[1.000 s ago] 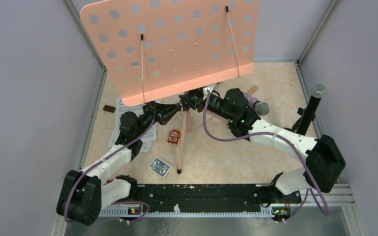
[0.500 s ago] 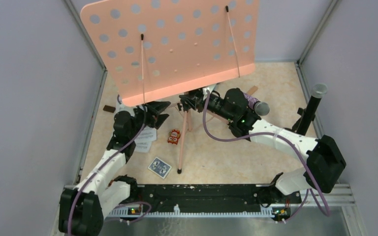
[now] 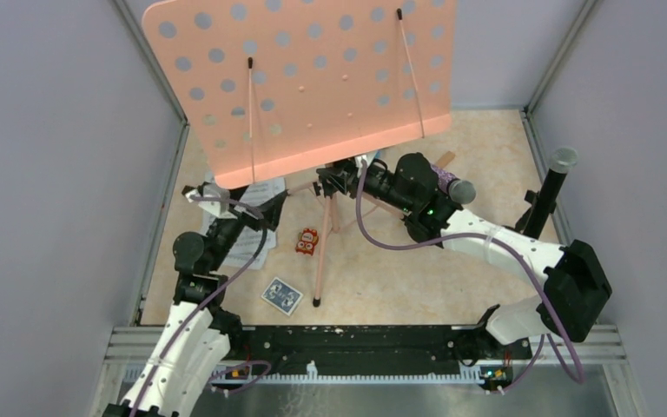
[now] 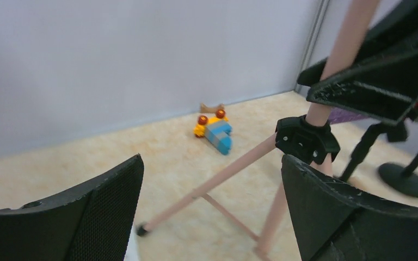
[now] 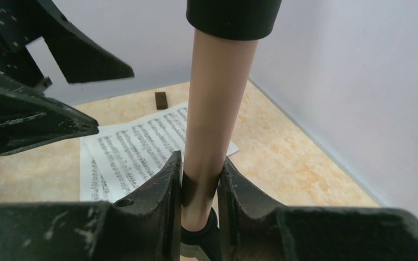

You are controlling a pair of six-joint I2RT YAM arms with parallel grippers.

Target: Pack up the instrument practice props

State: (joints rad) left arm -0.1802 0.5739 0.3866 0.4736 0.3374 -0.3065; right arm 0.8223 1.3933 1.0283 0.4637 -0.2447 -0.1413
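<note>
Standing at the side where the arms are bolted, one sees first the blue playing-card pack [image 3: 281,295] lying flat on the table [image 3: 417,278], just beside the foot of one tripod leg [image 3: 320,261] of the salmon-pink music rack [image 3: 313,78]. A little further lies a small red toy [image 3: 308,241], and to its left are the white sheet-music pages [image 3: 256,245], flat on the table.

The left gripper [image 4: 212,163] hangs high above these pages with its fingers [image 4: 103,206] spread wide and nothing between them. It faces the black hub [image 4: 306,142] where the legs meet, but it is apart from it.

Beyond, the right gripper [image 5: 198,163] is pinching the pink pole [image 5: 217,98] of the rack, with one finger pressed on each side, just above the hub. The purple-glitter microphone [image 3: 448,185] lies just behind the right wrist; whether it touches the arm I cannot tell.

On the right side, near the wall, the black grey-headed microphone [image 3: 563,159] stands upright on its black holder [image 3: 536,219].

The perforated desk of the rack stands high over the far half of the table. Near the far wall a blue and yellow toy [image 4: 215,132] rests on the table.
</note>
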